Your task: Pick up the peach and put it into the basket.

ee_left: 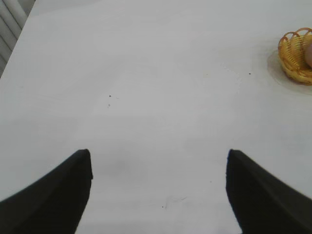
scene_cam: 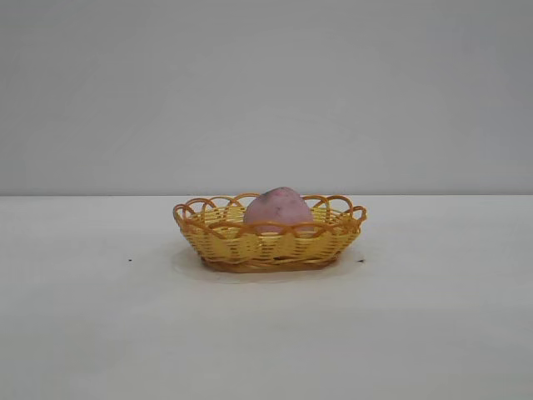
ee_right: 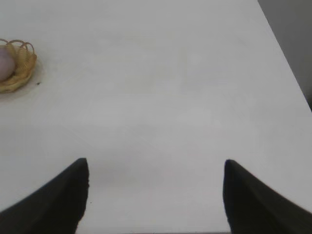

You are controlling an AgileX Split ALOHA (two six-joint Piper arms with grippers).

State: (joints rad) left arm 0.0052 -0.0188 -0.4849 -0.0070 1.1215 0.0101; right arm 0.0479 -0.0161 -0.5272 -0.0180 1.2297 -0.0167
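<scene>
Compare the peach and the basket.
The peach is dull pink and smooth; the basket is yellow-orange woven wicker. The peach is a rounded lump; the basket is wider, shallow, with a looped rim. The peach sits inside; the basket rests on the table.

The peach (scene_cam: 279,208), at the centre of the exterior frame, is dull pink with a faint dark grey smudge and speckles near its upper left. The basket (scene_cam: 250,246) around it has pale yellow woven sides in a tight crosswise weave, and a darker orange looped rim of open scallops; its base band is orange-brown (the deepest tone on it). The table (scene_cam: 100,333) filling the lower half of the frame is plain off-white, marked only by two tiny dark specks, one at left centre and one just right of the basket. The wall (scene_cam: 266,83) across the upper half is flat pale grey, unpatterned. In both wrist views the fingers (ee_left: 53,195) (ee_right: 53,200) at the lower corners are matt black.
</scene>
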